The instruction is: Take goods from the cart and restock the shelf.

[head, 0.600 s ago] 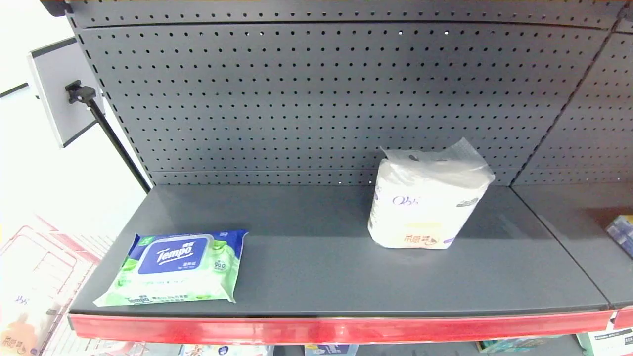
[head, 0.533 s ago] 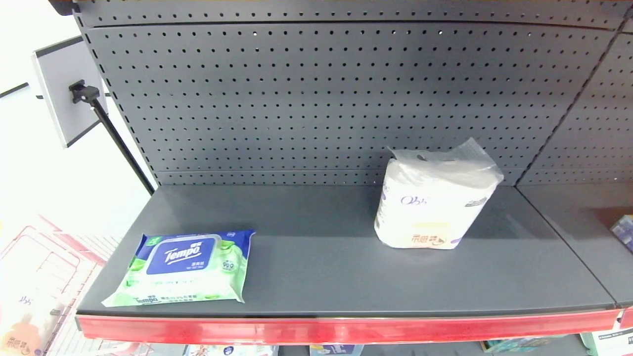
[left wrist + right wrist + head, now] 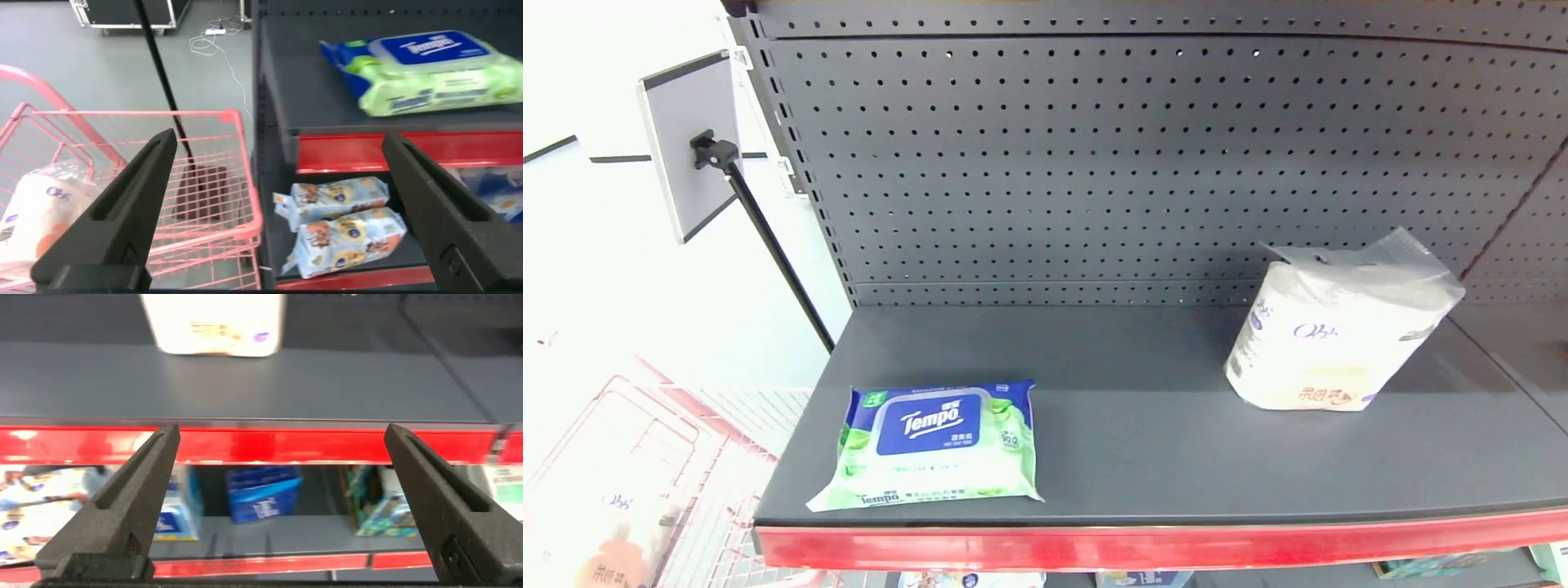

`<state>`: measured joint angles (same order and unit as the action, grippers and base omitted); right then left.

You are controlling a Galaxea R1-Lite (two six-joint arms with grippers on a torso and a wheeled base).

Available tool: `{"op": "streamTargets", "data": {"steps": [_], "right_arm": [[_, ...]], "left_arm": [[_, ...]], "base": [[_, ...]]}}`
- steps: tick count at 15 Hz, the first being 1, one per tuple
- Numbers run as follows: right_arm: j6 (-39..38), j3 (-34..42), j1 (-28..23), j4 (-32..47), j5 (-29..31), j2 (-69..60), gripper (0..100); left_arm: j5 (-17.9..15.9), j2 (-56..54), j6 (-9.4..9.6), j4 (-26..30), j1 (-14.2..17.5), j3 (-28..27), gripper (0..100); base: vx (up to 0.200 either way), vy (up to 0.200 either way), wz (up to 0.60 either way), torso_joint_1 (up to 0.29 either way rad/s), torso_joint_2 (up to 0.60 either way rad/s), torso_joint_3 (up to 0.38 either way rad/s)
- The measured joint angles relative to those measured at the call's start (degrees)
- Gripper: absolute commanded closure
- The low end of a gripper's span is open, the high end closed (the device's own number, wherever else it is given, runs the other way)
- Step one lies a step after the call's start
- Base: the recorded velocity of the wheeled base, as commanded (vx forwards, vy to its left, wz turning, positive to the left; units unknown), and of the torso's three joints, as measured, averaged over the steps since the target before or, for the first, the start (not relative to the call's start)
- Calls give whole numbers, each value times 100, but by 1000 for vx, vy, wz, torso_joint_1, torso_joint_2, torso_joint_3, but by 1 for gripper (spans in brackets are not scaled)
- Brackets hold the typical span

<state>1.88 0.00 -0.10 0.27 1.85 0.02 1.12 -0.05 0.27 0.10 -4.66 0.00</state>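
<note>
Restock looks partway done, my read. Two items are on the shelf (image 3: 1143, 457): a wipes pack (image 3: 935, 445) lying flat at the front left, just behind the red edge strip (image 3: 1143, 543), and a roll pack (image 3: 1331, 335) standing toward the back right, well apart from it. Lots of bare shelf between and around them. The cart (image 3: 122, 114) sits left of the shelf and lower, with at least one more roll pack (image 3: 37, 208) in it; I can't tell what else is in the basket. Left gripper (image 3: 279, 139) has its fingers spread wide and holds nothing; it hangs in front of the shelf's left end, with the cart just beside it. Right gripper (image 3: 282, 429) is also spread and empty, facing the red strip roughly below the shelved roll pack. So the next pick is not started. The cart's roll pack looks like the shelved one: white rolls in clear film with purple and orange print. On the shelved pack the film is loose and crinkled on top. It's probably soft and a bit slippery, so I'd grip the body, not the film.
</note>
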Motion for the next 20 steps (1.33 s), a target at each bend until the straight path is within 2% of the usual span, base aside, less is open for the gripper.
{"op": "streamTargets", "data": {"steps": [20], "right_arm": [[-2, 0, -1, -2, 0, 0, 0]], "left_arm": [[0, 0, -2, 1, 0, 0, 0]], "base": [[0, 200, 0, 3, 3, 4]]}}
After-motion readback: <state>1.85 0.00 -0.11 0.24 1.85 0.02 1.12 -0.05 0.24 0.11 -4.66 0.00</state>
